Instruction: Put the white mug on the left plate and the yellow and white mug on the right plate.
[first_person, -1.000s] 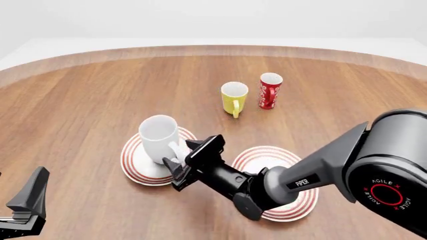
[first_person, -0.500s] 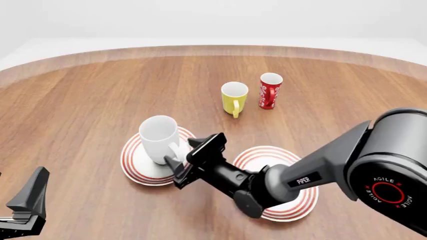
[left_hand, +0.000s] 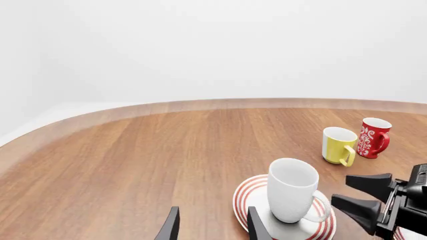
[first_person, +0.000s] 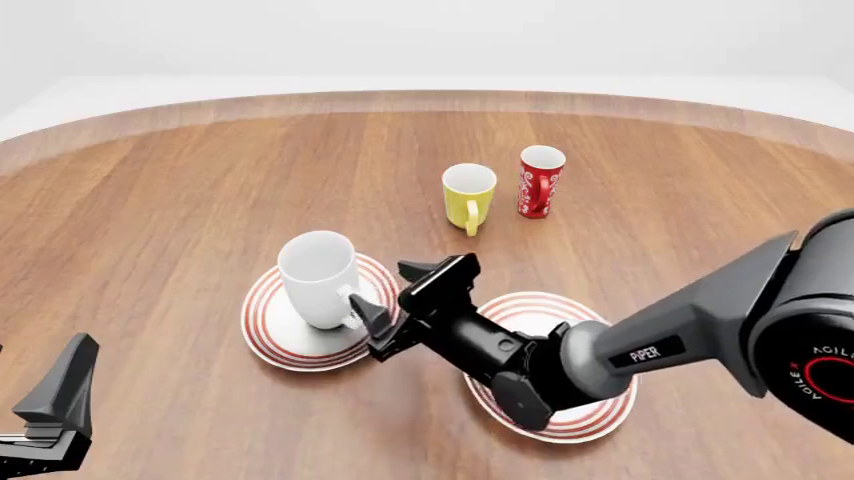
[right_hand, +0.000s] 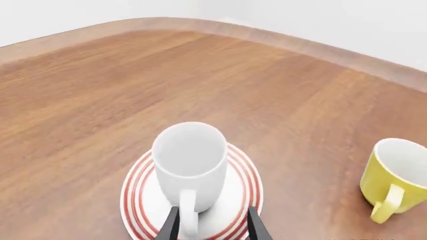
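The white mug (first_person: 318, 278) stands upright on the left plate (first_person: 267, 330), with its handle turned toward my right gripper (first_person: 391, 290). That gripper is open. In the right wrist view the white mug (right_hand: 190, 160) is just ahead. The right plate (first_person: 587, 415) lies under my right arm and is partly hidden. Farther back stands the yellow and white mug (first_person: 469, 195), also visible as the yellow and white mug (right_hand: 393, 177). My left gripper (first_person: 60, 395) hangs open at the near left, away from everything.
A slim red cup (first_person: 539, 180) with white markings stands just right of the yellow mug. The left wrist view shows the white mug (left_hand: 292, 190), the yellow and white mug (left_hand: 338, 145), the red cup (left_hand: 373, 137) and my right gripper (left_hand: 343, 191).
My right gripper has shifted right and slightly back from the white mug, and its arm has swung with it. The mug stays on the left plate. The left arm has not moved.
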